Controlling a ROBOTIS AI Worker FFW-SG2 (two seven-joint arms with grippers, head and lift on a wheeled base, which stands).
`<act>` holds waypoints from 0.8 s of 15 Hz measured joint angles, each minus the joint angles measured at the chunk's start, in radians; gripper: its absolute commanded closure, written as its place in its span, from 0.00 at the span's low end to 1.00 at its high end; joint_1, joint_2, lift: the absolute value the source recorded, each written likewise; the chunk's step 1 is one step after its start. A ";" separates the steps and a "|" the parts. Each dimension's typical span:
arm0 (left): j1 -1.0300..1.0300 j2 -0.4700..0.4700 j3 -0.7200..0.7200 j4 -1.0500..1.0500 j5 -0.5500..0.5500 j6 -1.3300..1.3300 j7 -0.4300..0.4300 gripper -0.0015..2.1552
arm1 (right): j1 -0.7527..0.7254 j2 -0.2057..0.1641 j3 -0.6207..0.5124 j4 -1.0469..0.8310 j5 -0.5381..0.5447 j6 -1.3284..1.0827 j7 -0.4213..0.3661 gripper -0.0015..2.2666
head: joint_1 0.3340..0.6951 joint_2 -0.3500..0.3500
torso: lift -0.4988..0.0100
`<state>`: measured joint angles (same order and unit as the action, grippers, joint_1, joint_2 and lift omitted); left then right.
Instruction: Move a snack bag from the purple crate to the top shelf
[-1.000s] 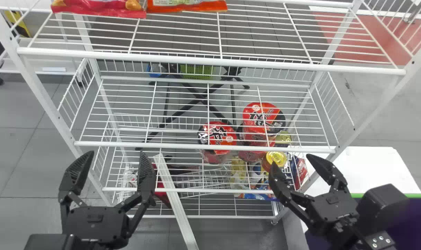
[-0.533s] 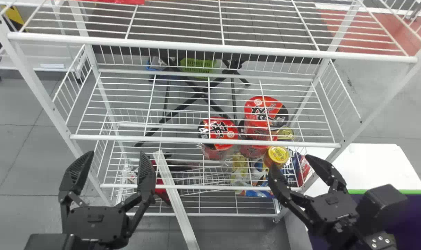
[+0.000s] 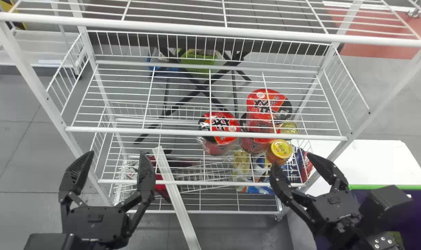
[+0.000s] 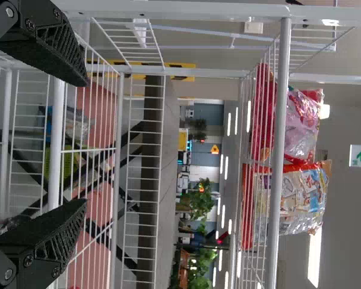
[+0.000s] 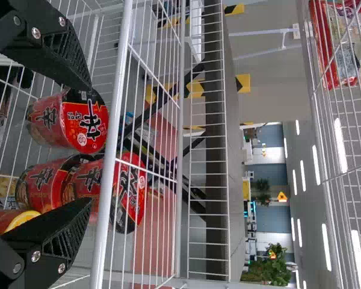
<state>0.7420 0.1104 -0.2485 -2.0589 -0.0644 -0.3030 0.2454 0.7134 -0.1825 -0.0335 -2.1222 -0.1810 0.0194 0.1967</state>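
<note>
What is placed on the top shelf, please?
Two snack bags are on the top shelf. Its white rail covers part of them; anything behind them is hidden.

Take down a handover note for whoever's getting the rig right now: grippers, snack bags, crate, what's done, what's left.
Left gripper: open, empty, before the rack's left side.
Right gripper: open, empty, before the rack's right side.
Purple crate: at the robot's right; its contents I can't make out.
Top shelf: holds a pink-and-red bag beside a silver-and-orange bag.
Done: possibly the placement, though I can't tell whether either came from the crate.
Left: confirm that; otherwise, fetch one.
</note>
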 measured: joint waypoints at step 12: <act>0.005 0.001 0.002 -0.006 -0.001 -0.001 0.000 0.06 | 0.008 0.000 -0.003 -0.013 0.000 0.004 0.000 0.08 | 1.00 0.37 | 0.17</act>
<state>0.7470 0.1110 -0.2470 -2.0651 -0.0658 -0.3043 0.2454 0.7217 -0.1825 -0.0361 -2.1351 -0.1806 0.0239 0.1963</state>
